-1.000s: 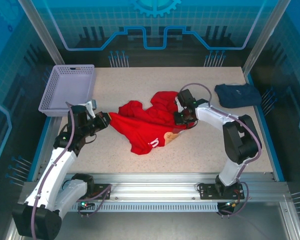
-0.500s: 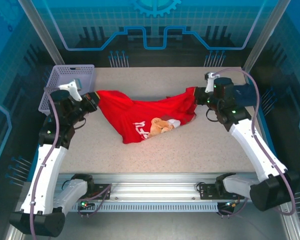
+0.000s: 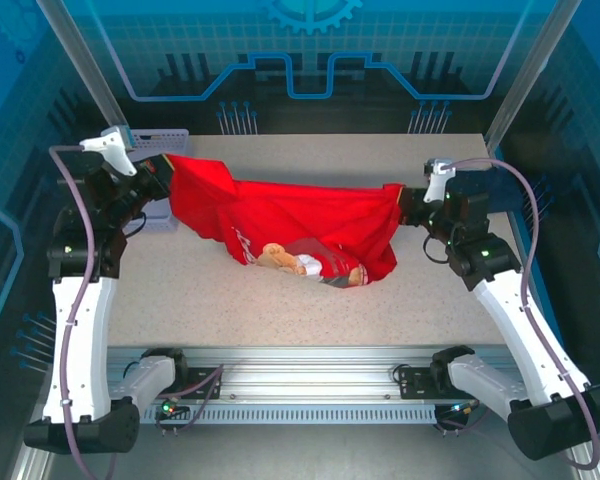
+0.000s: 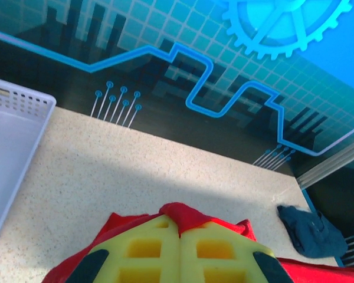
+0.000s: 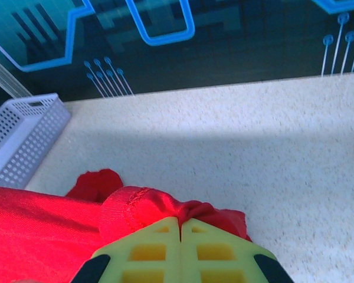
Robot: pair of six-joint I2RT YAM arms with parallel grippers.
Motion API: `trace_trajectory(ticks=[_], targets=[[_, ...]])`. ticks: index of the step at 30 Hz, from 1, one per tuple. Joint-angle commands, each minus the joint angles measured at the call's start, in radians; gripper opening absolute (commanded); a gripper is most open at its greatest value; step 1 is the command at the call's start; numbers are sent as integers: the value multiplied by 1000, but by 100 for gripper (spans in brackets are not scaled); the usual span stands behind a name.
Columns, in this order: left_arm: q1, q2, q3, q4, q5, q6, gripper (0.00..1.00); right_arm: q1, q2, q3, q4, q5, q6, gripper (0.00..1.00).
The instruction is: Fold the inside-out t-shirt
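**Mia:** Where is the red t-shirt (image 3: 280,215)?

**Ben:** It hangs in the air over the middle of the tabletop (image 3: 280,160). It is pulled out long like a banner, from 10 o'clock across to 2 o'clock.

**Mia:** Who holds it up?

**Ben:** Both arms do. The left pincer (image 3: 165,176) is clenched on one end of the shirt, up at 10 o'clock. In its own camera, its two yellow fingers (image 4: 144,250) press flat together, and red cloth pokes out around them.

**Mia:** And the other one?

**Ben:** The right pincer (image 3: 405,205) is clenched on the other end, at 2 o'clock. In its own camera, a thick red hem bunches up right at the tips of its fingers (image 5: 141,253).

**Mia:** Is the shirt flat?

**Ben:** No. The top edge is pulled tight between the two pincers. The rest sags down toward 6 o'clock in soft folds. The lowest folds come very close to the tabletop, but I cannot tell if they touch it. A tan and white picture (image 3: 305,262) shows on the sagging part.

**Mia:** What else is there?

**Ben:** A white basket (image 4: 12,141) sits in the 10 o'clock corner of the tabletop, just behind the left pincer. A dark blue cloth (image 4: 310,230) lies crumpled at the 2 o'clock edge, apart from the red shirt.
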Motion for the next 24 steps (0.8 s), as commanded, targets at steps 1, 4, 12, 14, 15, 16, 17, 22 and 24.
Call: trace_trajectory(ticks=[1,4,12,14,15,16,17,22,24], targets=[[13,5,-90,-10,73,12,0,-15,47,-75,-63,43,29,4],[12,14,-182,14,149,-13,0,-29,146,-101,-86,70,45,7],[12,11,-277,6,165,20,0,-53,437,-61,-110,-29,19,20],[12,15,-284,12,172,20,0,-46,454,-73,-120,-32,12,26],[12,17,-286,13,173,22,0,-43,454,-80,-125,-23,9,30],[12,18,-288,17,175,22,0,-40,452,-88,-131,-9,7,34],[12,21,-290,21,178,22,0,-37,449,-97,-137,0,5,38],[12,39,-293,33,202,16,0,42,431,-155,-142,37,29,46],[12,39,-294,36,206,16,0,92,431,-172,-147,101,43,47]])
